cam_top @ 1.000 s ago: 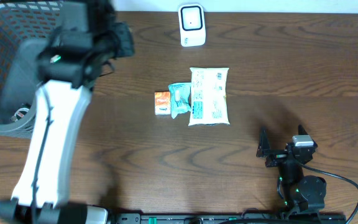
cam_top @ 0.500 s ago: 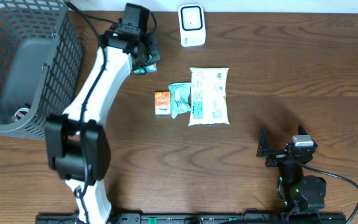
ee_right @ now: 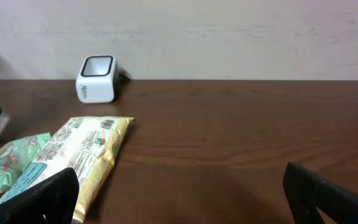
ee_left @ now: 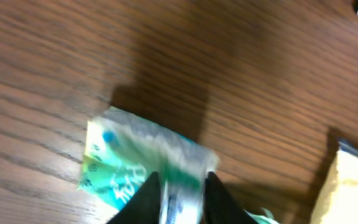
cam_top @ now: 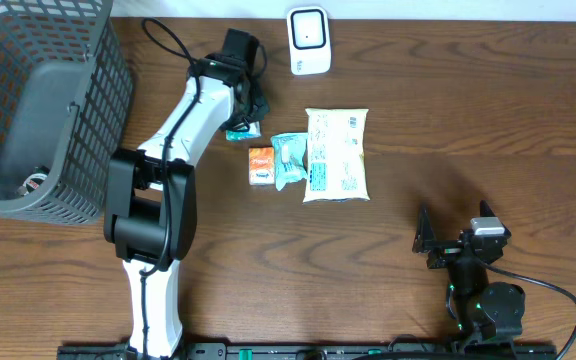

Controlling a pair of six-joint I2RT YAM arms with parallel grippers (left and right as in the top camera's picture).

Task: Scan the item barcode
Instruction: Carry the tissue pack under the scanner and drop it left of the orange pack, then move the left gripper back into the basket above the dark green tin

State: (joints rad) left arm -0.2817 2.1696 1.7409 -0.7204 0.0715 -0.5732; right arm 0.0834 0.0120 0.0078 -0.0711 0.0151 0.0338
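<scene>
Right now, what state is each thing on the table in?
left gripper, opening, letting go of the teal packet
teal packet, being let go
right gripper, open, empty
scanner, upright, nothing before it
yellow bag, lying flat
green packet, flat, beside yellow bag
orange box, flat, untouched
basket, something small inside

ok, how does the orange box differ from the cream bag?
The orange box is much smaller than the cream bag. The box is squarish; the bag is long. The box lies left of the green pouch, the bag right of it. Both lie flat on the table.
</scene>
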